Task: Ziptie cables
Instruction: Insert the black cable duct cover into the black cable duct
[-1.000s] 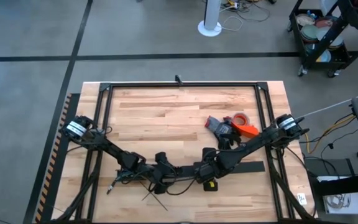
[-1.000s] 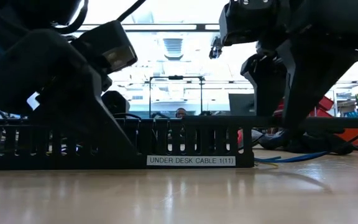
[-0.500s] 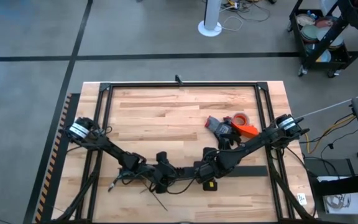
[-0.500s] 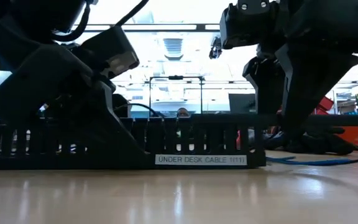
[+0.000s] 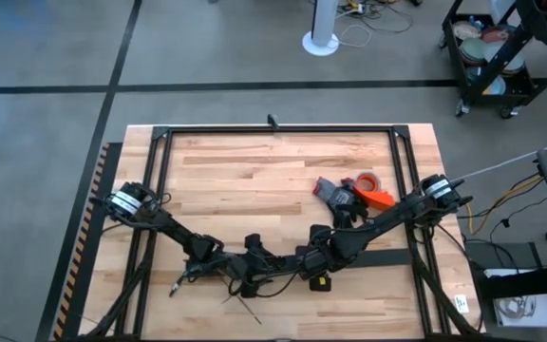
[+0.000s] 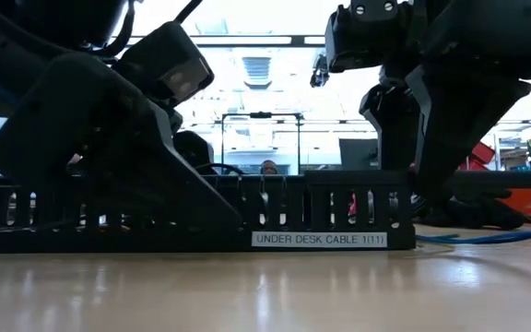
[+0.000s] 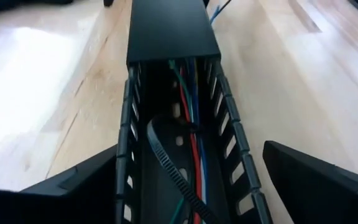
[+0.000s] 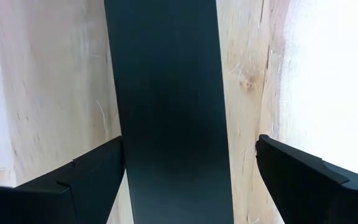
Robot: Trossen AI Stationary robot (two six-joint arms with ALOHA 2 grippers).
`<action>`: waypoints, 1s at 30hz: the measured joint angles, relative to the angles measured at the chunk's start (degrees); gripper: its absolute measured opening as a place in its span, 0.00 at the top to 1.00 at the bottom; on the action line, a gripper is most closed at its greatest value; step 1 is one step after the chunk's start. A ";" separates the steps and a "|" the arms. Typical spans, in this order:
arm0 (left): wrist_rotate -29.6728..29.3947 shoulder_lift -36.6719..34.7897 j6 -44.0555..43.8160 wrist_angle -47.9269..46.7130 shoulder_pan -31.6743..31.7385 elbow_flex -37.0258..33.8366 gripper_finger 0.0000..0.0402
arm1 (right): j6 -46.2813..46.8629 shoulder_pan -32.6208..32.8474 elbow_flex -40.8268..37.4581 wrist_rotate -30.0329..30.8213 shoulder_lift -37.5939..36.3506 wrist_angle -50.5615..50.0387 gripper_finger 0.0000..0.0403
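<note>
A long black comb-toothed duct [image 6: 192, 207] lies on the table near its front edge. Its open stretch holds the cables [image 7: 194, 134], which are red, green and blue wires. A ribbed black ziptie [image 7: 165, 163] curves among them. More zipties [image 5: 245, 306] lie loose on the wood. My left gripper [image 7: 190, 149] [image 5: 264, 270] is open, one finger on each side of the open stretch. My right gripper [image 8: 189, 140] [image 5: 306, 260] is open too, astride the duct's flat cover [image 8: 166, 93] farther toward the table's right. My left gripper comes down on the duct slanting from the table's left, its fingers lying along it. One finger [image 7: 73, 183] lies against the outer comb wall [image 7: 123, 171]; the other stands a little off. The duct rests flat on the table. My right gripper has one finger [image 8: 73, 180] close beside the cover's edge [image 8: 122, 165]; I cannot tell whether it touches. The other finger stands clear of the cover.
An orange tape dispenser with a red roll [image 5: 370, 188] and a pair of grey-and-red gloves [image 5: 331, 191] lie at the table's right, behind my right arm. A small yellow-and-black item [image 5: 323, 281] sits near my right gripper. Black frame rails [image 5: 273, 131] border the table.
My left gripper has moved toward the table's right edge. The duct has slid lengthwise the same way, staying flat on the table.
</note>
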 joint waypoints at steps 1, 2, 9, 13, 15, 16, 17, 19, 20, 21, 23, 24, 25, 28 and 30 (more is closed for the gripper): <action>-0.44 0.36 0.26 0.72 0.19 0.00 0.12 | -0.01 0.00 0.00 0.00 0.00 0.03 0.18; -0.99 0.67 0.39 1.44 0.20 0.07 0.12 | -0.01 -0.01 0.00 0.02 0.00 0.01 0.18; -4.04 1.64 2.35 4.98 0.53 0.07 0.13 | 0.00 -0.02 0.00 0.14 0.00 0.96 0.18; -4.12 -2.11 -0.18 -2.14 0.63 0.07 0.14 | 0.00 -0.02 0.00 0.04 0.00 1.43 0.18; -3.89 -4.54 -1.34 -6.44 0.53 0.07 0.14 | -0.02 -0.02 0.00 0.04 0.00 1.52 0.18; -3.89 -5.88 -1.85 -8.43 0.43 0.05 0.14 | -0.02 -0.02 0.00 0.04 0.00 1.47 0.18; -3.77 -7.35 -2.17 -10.08 0.28 0.04 0.14 | -0.02 -0.02 0.00 0.06 -0.01 1.58 0.18; -3.72 -11.00 -2.26 -12.96 -0.11 0.04 0.14 | -0.02 -0.02 0.06 0.08 -0.02 1.54 0.18; -3.70 -12.86 -2.23 -14.02 -0.34 0.07 0.14 | -0.02 0.03 0.21 0.24 -0.04 1.40 0.18; -3.80 -14.70 -2.06 -15.21 -0.64 0.07 0.14 | -0.02 0.29 0.37 0.48 -0.24 1.60 0.18; -4.61 -18.44 -0.74 -15.76 -1.11 0.07 0.14 | -0.03 0.78 0.74 1.29 -0.88 1.35 0.18; -5.73 -20.34 0.49 -15.37 -1.39 0.07 0.14 | -0.01 1.20 0.76 1.98 -1.51 1.04 0.18; -7.28 -22.20 1.71 -14.18 -1.59 0.07 0.14 | 0.06 1.61 0.76 2.48 -2.25 0.75 0.18; -8.85 -25.49 6.35 -6.20 -1.90 0.11 0.14 | 0.44 2.87 0.72 4.51 -4.62 0.99 0.20; -7.54 -26.24 7.28 -2.21 -1.84 0.11 0.14 | 0.94 3.53 0.58 5.71 -6.08 0.96 0.21</action>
